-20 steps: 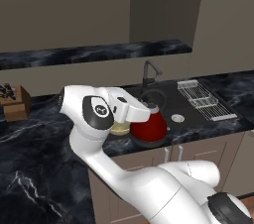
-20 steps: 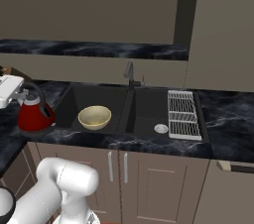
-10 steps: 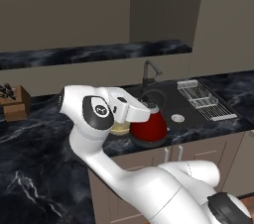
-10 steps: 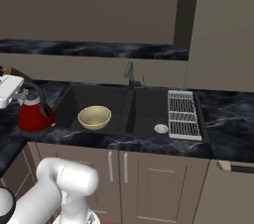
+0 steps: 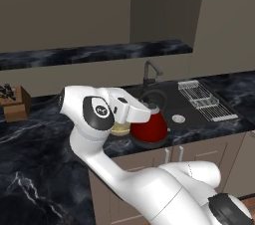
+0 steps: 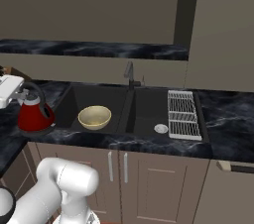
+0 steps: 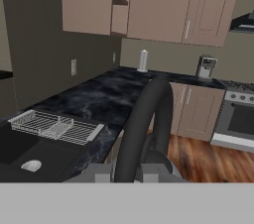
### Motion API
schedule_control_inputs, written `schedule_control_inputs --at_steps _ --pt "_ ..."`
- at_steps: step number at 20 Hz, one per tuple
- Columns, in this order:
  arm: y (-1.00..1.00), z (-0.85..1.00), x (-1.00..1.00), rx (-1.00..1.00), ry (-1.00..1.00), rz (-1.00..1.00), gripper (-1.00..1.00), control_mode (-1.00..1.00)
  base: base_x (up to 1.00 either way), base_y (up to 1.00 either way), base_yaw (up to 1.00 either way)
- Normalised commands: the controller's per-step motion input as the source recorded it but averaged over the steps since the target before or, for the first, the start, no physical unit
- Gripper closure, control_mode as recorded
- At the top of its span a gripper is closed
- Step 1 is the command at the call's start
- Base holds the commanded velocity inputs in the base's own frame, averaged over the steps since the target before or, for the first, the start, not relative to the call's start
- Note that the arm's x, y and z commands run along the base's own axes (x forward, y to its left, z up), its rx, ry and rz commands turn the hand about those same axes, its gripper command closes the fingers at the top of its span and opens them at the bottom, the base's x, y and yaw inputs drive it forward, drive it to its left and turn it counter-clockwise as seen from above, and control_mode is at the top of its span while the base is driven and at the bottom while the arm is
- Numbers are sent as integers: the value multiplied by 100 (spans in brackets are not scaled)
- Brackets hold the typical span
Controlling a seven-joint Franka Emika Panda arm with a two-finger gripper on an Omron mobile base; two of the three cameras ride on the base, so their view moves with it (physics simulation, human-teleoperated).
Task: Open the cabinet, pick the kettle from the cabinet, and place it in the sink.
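Note:
My gripper point(image 5: 138, 113) is shut on the black loop handle of the glossy red kettle point(image 5: 149, 128). In the right base view the kettle point(image 6: 33, 117) sits low at the left rim of the dark sink point(image 6: 141, 114), under my gripper point(image 6: 14, 94); I cannot tell whether its base touches the counter. In the hand view the kettle handle point(image 7: 147, 124) arches up between my fingertips point(image 7: 105, 174), with the sink point(image 7: 15, 144) at the lower left. Brown-taupe cabinet fronts point(image 5: 64, 10) hang above the counter, with a dark wall to their left.
A cream-yellow bowl point(image 6: 95, 117) lies in the left basin, and a silver wire rack point(image 6: 182, 114) sits by the drain point(image 6: 160, 128) on the right. The dark faucet point(image 6: 130, 74) stands behind the sink. A knife block point(image 5: 14, 102) stands on the counter's far left.

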Motion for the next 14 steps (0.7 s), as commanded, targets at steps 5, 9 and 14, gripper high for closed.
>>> schedule_control_inputs --at_steps 5,9,14 --pt "0 0 0 0 0 0 100 -100 0 0 0" --pt "0 0 0 0 0 0 100 -100 0 0 0" --pt "0 0 0 0 0 0 100 -100 0 0 0"
